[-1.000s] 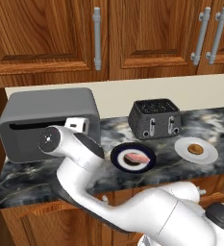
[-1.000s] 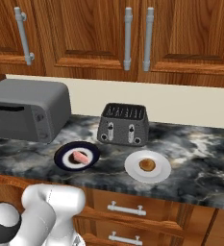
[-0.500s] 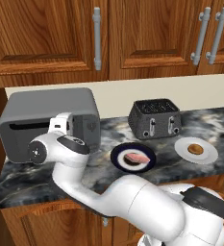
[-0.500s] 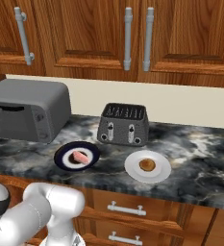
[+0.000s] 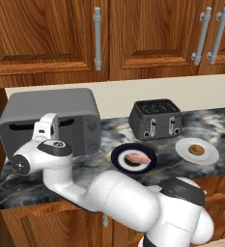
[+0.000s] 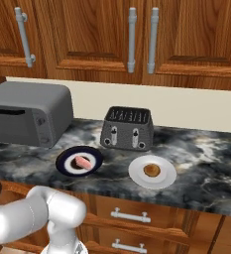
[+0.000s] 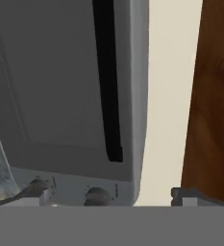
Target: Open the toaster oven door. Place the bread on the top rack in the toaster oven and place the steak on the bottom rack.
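The toaster oven (image 5: 80, 111) has a smooth, matt light-grey shell that looks like brushed metal or plastic, and just ahead of the jaws the toaster oven door (image 7: 56, 86) is a flat, dull dark-grey panel with a black slot-like handle recess (image 7: 107, 86). Off to one side of the jaws, the countertop (image 6: 206, 163) looks like polished dark marble with pale veining, the black four-slot toaster (image 6: 127, 129) has a slightly speckled matt finish, and the white plate (image 6: 164, 178) and dark plate (image 6: 62, 163) look like glossy glazed ceramic. The cabinets (image 6: 87, 30) are warm, satin-varnished wood with visible grain, fitted with smooth grey metal bar handles (image 6: 132, 39), above a plain matt cream wall (image 6: 196, 109).
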